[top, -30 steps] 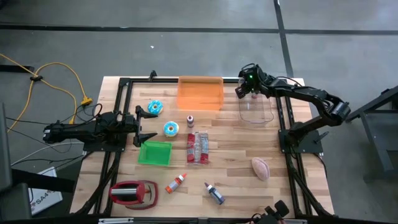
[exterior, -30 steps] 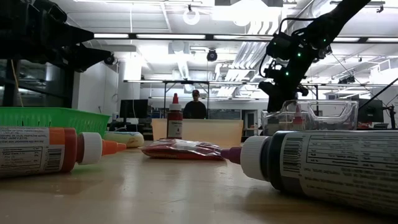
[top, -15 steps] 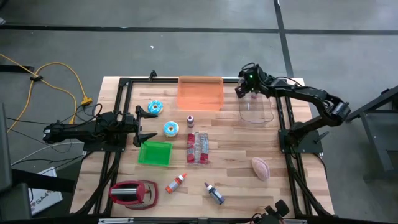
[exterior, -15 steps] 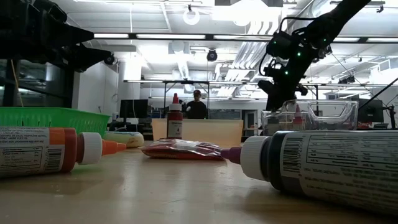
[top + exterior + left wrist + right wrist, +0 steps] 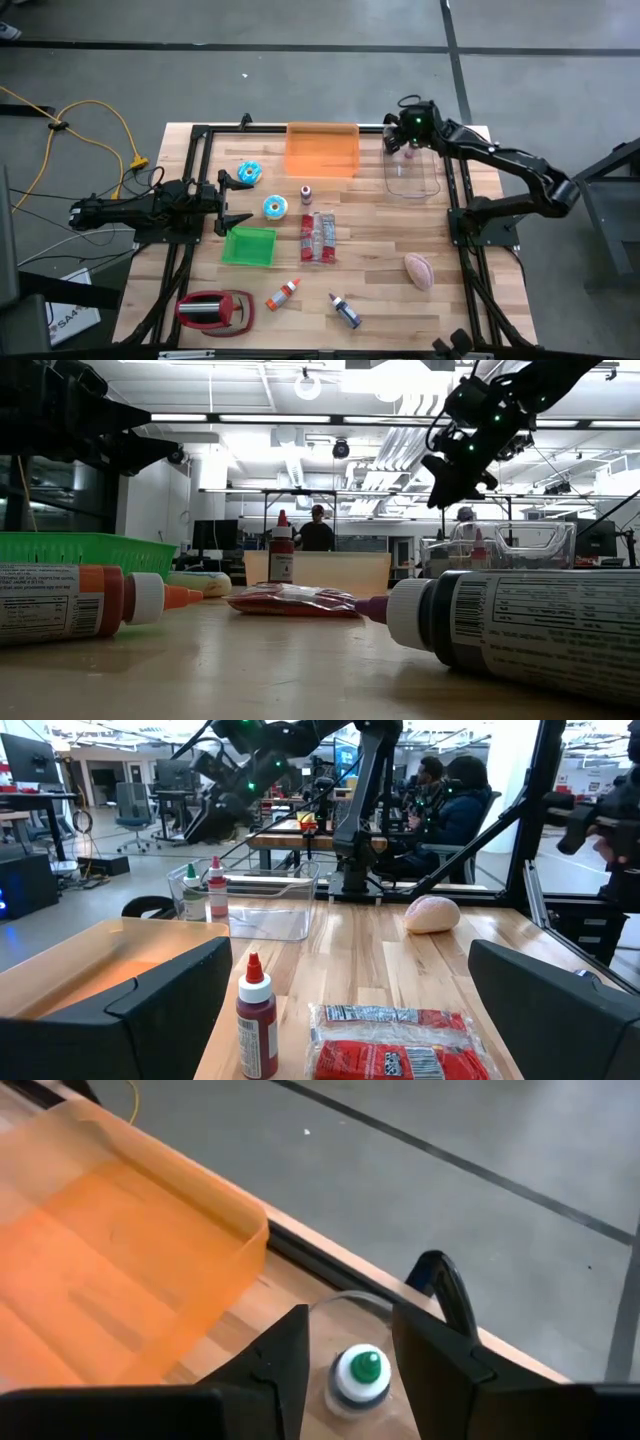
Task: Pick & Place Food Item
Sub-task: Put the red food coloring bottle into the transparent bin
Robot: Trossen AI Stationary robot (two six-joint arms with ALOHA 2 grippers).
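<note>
Yellow cable (image 5: 95, 125): we find it looped on the floor, off the table, well behind the left fingers (image 5: 238, 219).
Red object (image 5: 213, 310): on the table, well apart from those fingers, off to their side.
Person (image 5: 316, 530): we note one far beyond the table.
Seated people (image 5: 455, 805): far ahead of those fingers.

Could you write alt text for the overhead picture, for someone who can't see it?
Seen from above, the right gripper hangs over a clear bin at the far edge of a wooden table, while the left gripper waits open beside a green basket. An orange bin, two blue doughnuts, small bottles and a red snack packet lie between them.
</note>
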